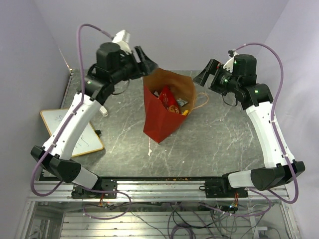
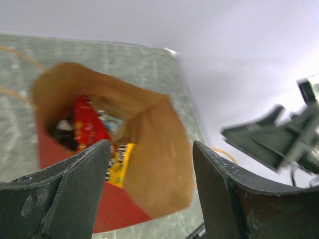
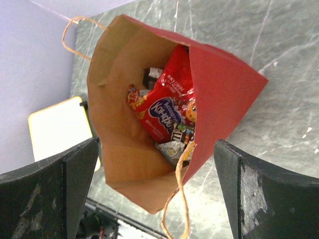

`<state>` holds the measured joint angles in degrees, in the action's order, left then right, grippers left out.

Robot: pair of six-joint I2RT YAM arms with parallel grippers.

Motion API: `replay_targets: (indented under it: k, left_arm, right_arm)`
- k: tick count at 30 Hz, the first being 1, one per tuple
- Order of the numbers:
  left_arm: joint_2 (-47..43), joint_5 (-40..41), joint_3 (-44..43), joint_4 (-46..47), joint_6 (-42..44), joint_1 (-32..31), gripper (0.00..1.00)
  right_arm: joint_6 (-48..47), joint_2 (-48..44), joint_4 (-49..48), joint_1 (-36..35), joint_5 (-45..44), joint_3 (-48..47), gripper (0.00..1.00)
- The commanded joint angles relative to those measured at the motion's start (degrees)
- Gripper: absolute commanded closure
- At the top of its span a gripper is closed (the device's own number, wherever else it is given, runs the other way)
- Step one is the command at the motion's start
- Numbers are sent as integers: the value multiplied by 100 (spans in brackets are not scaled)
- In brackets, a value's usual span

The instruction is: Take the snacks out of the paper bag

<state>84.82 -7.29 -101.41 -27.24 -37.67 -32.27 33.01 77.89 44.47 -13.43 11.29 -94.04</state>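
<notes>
The tall brown kraft paper bag with red outer panels (image 1: 158, 122) stood upright on the grey marbled tabletop (image 1: 224, 134), well apart from every table edge, its mouth gaping upward. Inside lay a crinkly red chip bag with a blue logo (image 3: 167, 107), a yellow candy packet (image 2: 121, 164) and possibly a pale packet (image 3: 172, 148), hard to make out. The left gripper (image 2: 149, 145) hovered by the bag's rear rim, jaws spread and empty. The right gripper (image 3: 154, 144), jaws also spread wide, hung above the bag's right side. A wood-framed whiteboard (image 1: 50, 119) lay near the table's left edge.
</notes>
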Motion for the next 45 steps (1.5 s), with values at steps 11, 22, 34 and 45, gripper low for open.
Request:
replay_targets:
  k: [11, 22, 34, 45]
  left_arm:
    - [1219, -498, -220, -358, -955, 1821, 17]
    - [3002, -1173, -1449, 111, -1326, 1979, 33]
    - [3037, -1489, -1605, 516, -1271, 1988, 68]
    - [2711, -1795, -1706, 937, -1325, 2120, 93]
  right_arm:
    - [695, -253, 198, 45, 1309, 909, 6]
    - [851, -499, -124, 42, 1618, 1277, 15]
    - [831, -520, -307, 50, 1658, 1353, 28]
    - [285, -187, -307, 47, 1948, 894, 67]
